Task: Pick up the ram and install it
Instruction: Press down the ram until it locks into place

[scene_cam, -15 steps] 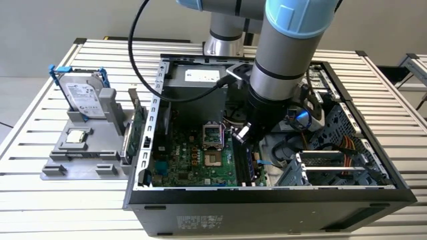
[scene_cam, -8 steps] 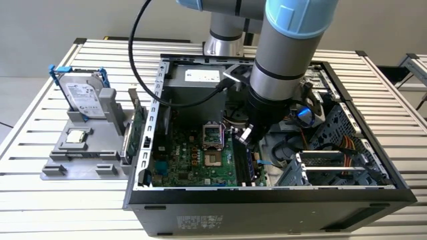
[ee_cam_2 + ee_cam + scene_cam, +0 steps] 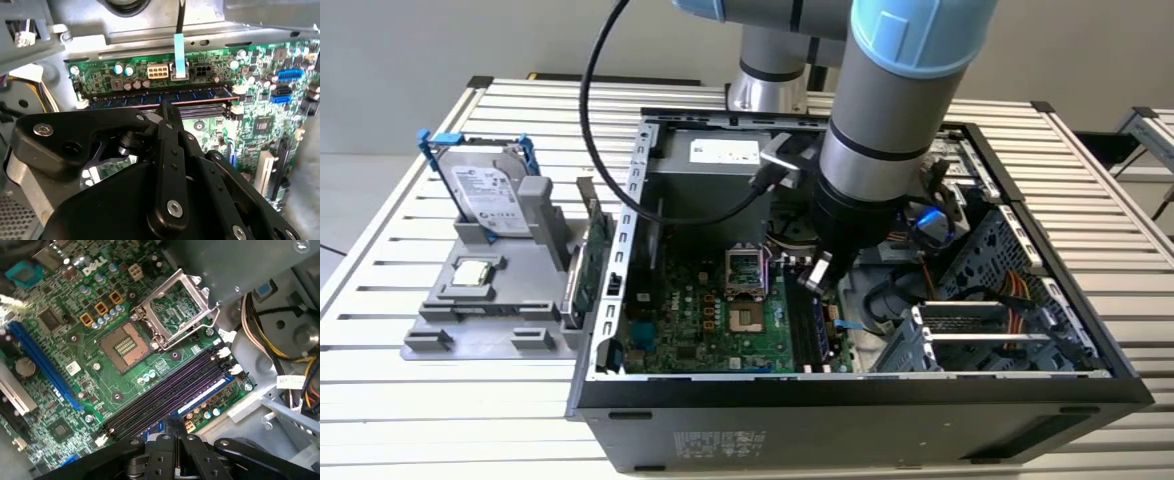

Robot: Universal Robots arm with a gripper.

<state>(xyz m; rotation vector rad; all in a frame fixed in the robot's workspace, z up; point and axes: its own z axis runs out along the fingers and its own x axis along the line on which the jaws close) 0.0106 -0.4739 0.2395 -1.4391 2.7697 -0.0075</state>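
The ram [image 3: 207, 394] was a thin, narrow blue stick, as long as the black slots [image 3: 165, 390] beside it. It sat on edge in the outermost slot, next to the board's edge, inside the open computer case [image 3: 854, 410]. In the second wrist view the ram [image 3: 150, 98] showed a row of small dark chips along its face, with white clips at both ends of the slot.

The end effector [image 3: 176, 427] hung right over the middle of the stick. In the first wrist view its two black fingers were pressed together, the tips at the ram's upper edge. Whether they touched it could not be told.

There was printing in several places, all too small to make out. It included a white sticker on the grey box at the back of the case, a label on the hard drive [image 3: 494, 195], and a sticker on the case's near outer wall.

The exterior view alone showed the whole setting. The arm [image 3: 887, 120] reached down into the case, which lay on a slatted counter [image 3: 454, 400]. The hard drive stood in a grey holder [image 3: 480, 310] toward the exterior view's left. A large green card [image 3: 594, 265] stood on edge between the holder and the case.

The first wrist view showed the open processor socket [image 3: 125, 345] and its raised metal frame. The second wrist view showed the end effector [image 3: 167, 112] from behind, along with the connectors past the ram.
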